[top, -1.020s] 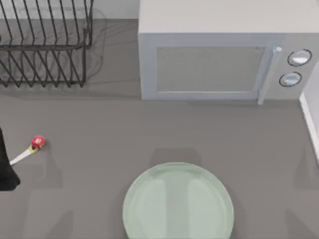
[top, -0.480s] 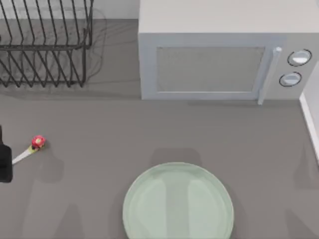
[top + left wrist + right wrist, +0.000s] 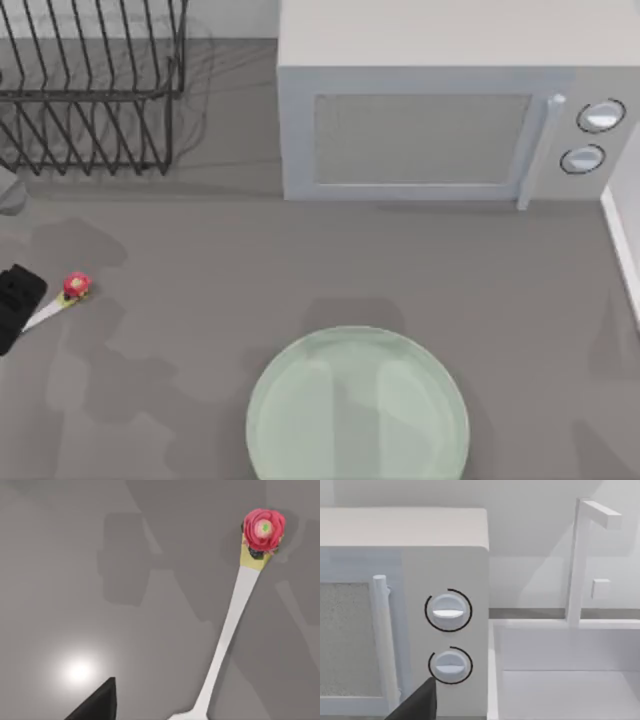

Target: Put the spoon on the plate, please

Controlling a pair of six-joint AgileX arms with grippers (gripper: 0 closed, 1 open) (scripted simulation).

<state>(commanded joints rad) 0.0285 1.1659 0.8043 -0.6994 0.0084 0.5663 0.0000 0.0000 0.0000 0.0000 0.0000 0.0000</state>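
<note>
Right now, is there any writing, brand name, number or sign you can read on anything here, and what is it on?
None: no readable text anywhere.
Microwave: door and two dials bear no letters or numbers.
Spoon: plain handle, red-and-yellow knob, no mark.
Plate: plain pale green.
Dish rack: bare wire.
Sink: no label.

- The table (image 3: pixel 200 260) lies bare between the spoon (image 3: pixel 60 298) at its left edge and the plate (image 3: pixel 358 405) at front centre; nothing stands in that stretch.
- The left gripper (image 3: pixel 14 300) hangs over the spoon's bowl end.
- The wire dish rack (image 3: pixel 90 85) closes the back left corner.
- The microwave (image 3: pixel 440 120) walls off the back, well behind the plate.
- A sink (image 3: pixel 565 670) with its faucet (image 3: pixel 580 560) borders the right side.
</note>
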